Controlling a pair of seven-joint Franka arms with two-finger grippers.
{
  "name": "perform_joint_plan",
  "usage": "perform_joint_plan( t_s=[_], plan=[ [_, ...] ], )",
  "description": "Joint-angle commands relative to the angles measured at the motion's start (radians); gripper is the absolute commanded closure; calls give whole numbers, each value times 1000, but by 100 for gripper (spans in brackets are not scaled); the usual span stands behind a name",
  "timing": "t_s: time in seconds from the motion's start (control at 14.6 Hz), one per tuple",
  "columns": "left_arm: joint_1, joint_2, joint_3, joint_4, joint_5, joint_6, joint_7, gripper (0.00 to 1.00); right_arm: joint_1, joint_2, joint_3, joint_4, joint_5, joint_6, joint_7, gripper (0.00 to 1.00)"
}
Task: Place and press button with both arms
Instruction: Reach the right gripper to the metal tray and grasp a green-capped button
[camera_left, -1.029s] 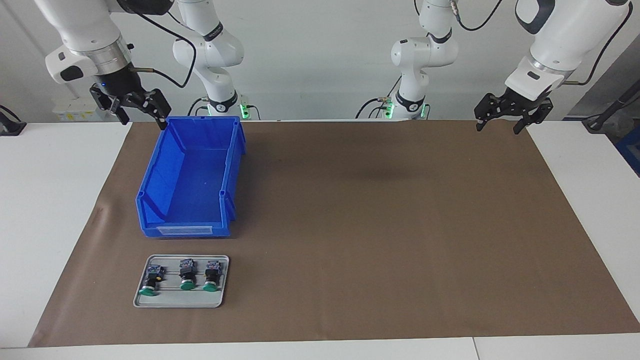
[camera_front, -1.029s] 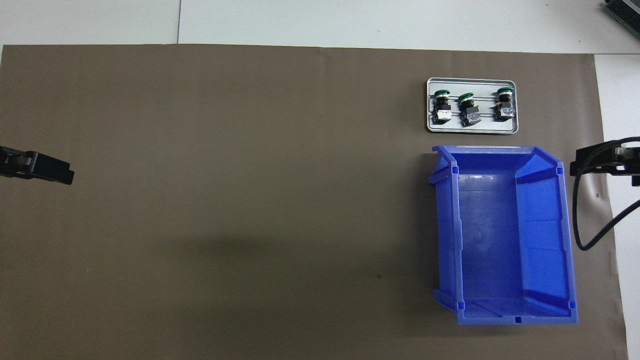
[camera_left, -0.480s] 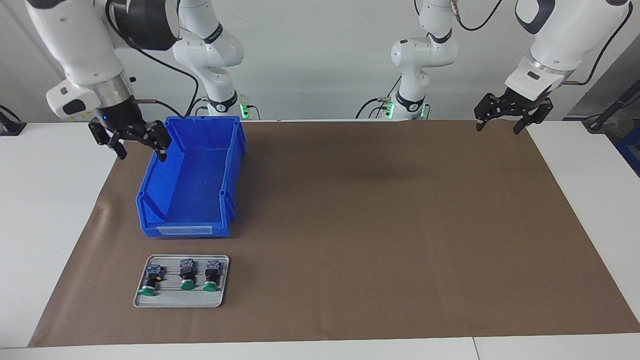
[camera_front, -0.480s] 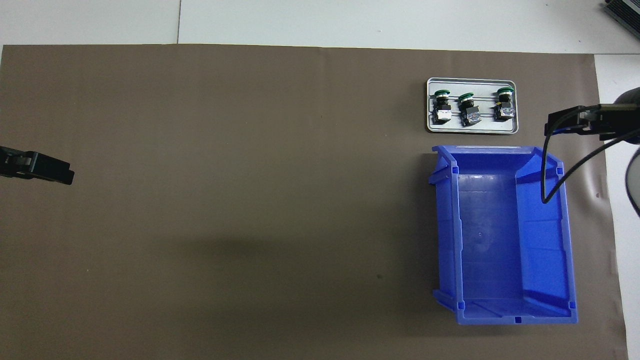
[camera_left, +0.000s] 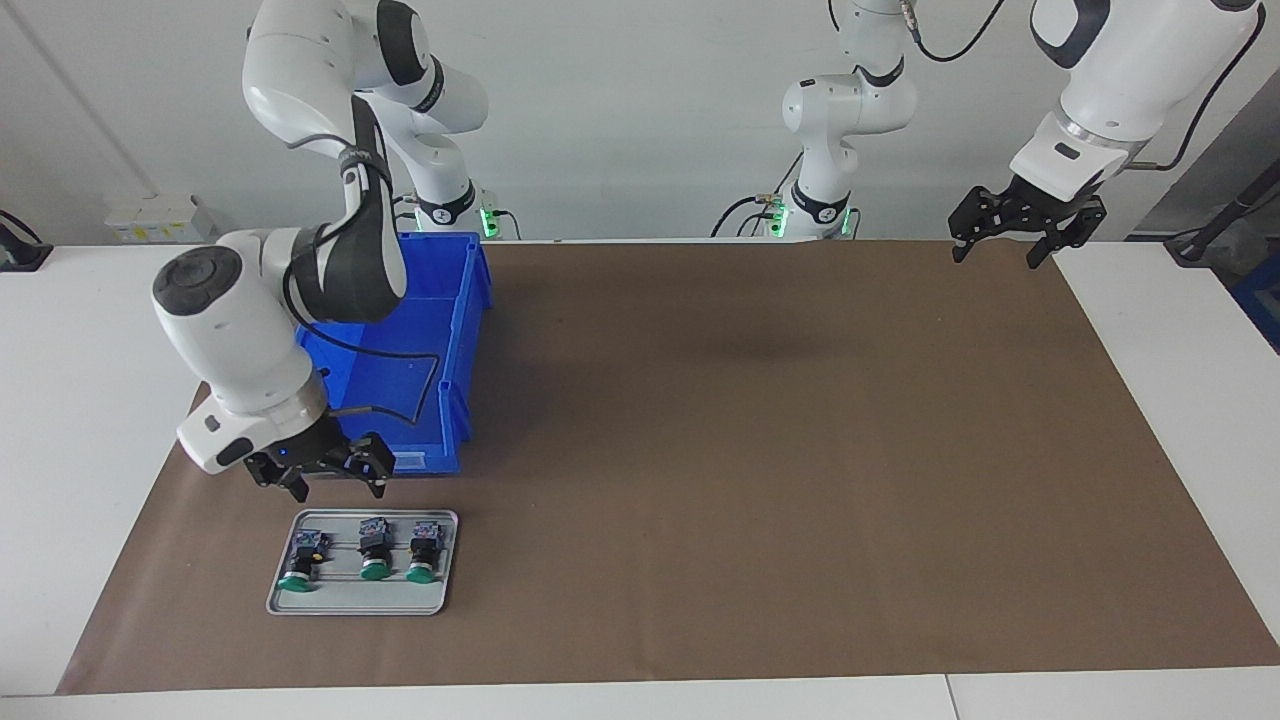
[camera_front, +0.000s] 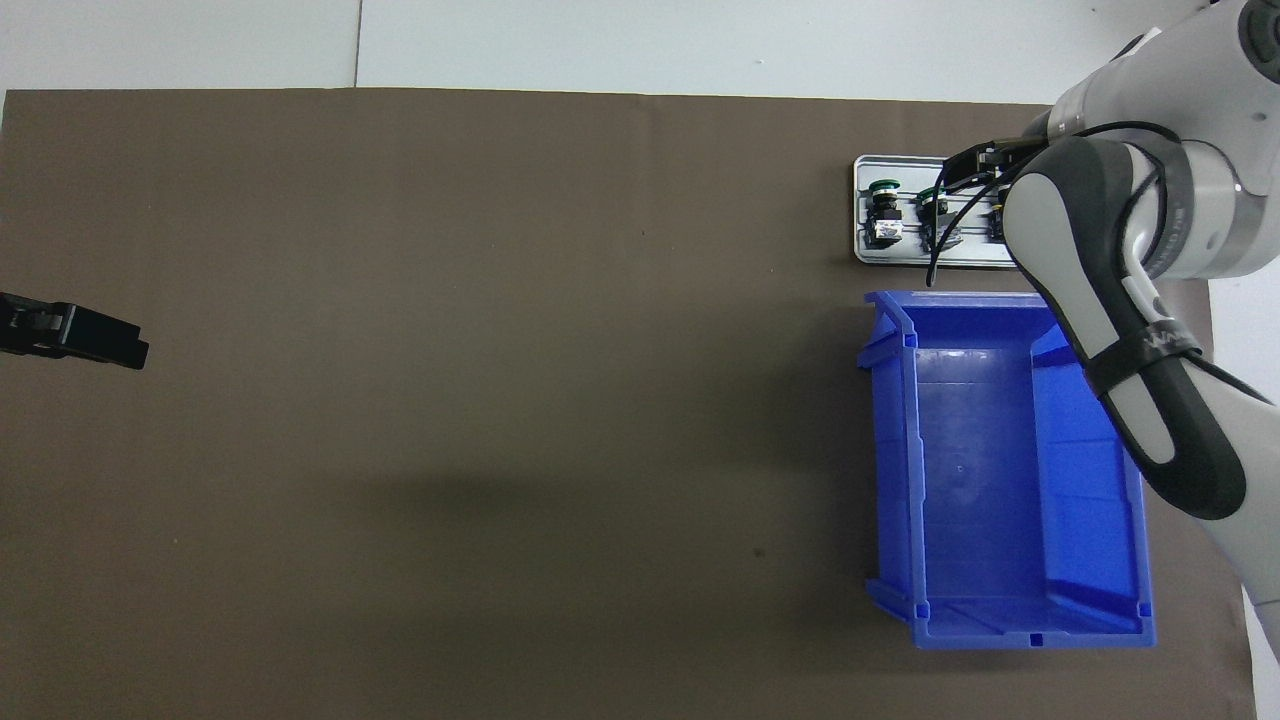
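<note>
Three green-capped buttons lie on their sides in a row on a grey tray (camera_left: 360, 598) (camera_front: 862, 252): one (camera_left: 300, 560), the middle one (camera_left: 373, 552) and one (camera_left: 423, 552). From overhead two buttons (camera_front: 884, 210) (camera_front: 936, 212) show, and my right arm covers the rest of the tray. My right gripper (camera_left: 338, 490) (camera_front: 968, 165) hangs open high above the tray, apart from the buttons and holding nothing. My left gripper (camera_left: 995, 258) (camera_front: 95, 342) waits open high over the mat's left side at the left arm's end.
A large empty blue bin (camera_left: 445, 300) (camera_front: 1000, 470) stands right beside the tray, nearer to the robots, with my right arm stretched over it. A brown mat (camera_left: 760, 450) covers most of the white table.
My right arm has swung from beside the bin's robot-side corner out over the bin and down towards the tray. Its gripper stays open. The left arm has not moved.
</note>
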Motion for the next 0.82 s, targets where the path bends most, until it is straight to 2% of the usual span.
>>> perform_joint_plan(
  t_s=[0.0,0.21,0.48,0.75],
  plan=[
    [12,-32,-7,-40,11,16,11,0,-35,18,9,-72,41,101,-103,0],
    [12,-32,-7,-40,11,16,11,0,-29,20,9,-187,72,242,-110,2],
    [12,-32,-7,-40,11,16,11,0,-32,45,9,-201,70,299,-125,5],
    [12,-32,-7,-40,11,16,11,0,-49,54,9,-245,73,354,-185,12]
  ],
)
